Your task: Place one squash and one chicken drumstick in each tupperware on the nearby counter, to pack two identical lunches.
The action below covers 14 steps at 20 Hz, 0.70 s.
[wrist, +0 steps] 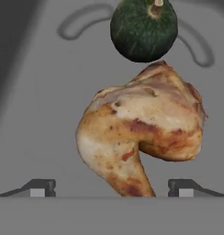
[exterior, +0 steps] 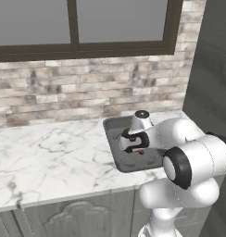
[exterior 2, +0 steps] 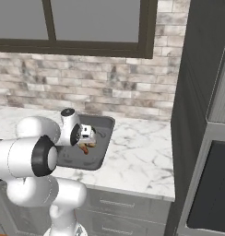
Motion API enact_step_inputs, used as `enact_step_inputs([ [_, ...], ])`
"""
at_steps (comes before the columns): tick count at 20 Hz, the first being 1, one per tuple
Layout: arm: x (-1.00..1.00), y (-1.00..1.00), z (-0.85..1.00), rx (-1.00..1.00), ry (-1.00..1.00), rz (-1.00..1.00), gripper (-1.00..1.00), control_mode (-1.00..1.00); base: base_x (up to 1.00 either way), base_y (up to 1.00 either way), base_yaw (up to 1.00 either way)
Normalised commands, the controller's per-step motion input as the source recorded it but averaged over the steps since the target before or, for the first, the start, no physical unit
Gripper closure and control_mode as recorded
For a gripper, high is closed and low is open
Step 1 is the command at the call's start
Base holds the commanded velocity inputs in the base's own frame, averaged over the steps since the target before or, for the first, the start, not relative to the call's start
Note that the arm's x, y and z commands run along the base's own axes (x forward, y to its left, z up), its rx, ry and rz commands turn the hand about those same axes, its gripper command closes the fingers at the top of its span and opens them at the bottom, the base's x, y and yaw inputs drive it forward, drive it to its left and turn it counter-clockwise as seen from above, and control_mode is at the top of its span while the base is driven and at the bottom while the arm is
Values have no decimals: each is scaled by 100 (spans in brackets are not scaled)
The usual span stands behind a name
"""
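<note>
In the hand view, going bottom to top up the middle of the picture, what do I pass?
The two dark claw fingertips to either side at the bottom → the chicken drumstick, narrow end lowest → the round dark green squash → grey floor of the dark grey tray behind both.

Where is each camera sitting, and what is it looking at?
Left base view: behind the arm on its left, looking down at the counter and dark grey tray; arm rises lower right.
Right base view: behind on its right, same tray; arm rises lower left.
Hand view: on the hand, looking along the gripper at the chicken drumstick and round squash; fingertips show.
Both base views share the counter, tray and brick wall.
</note>
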Motion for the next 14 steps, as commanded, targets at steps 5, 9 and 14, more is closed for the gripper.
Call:
enact_step_inputs([
  [5, -26, -2, 41, 0, 0, -10, -100, -100, 0, 0, 0],
  [9, -49, -7, 55, 0, 0, -9, -100, -100, 0, 0, 0],
  [14, -88, -28, 59, 9, -9, -5, -100, -100, 0, 0, 0],
])
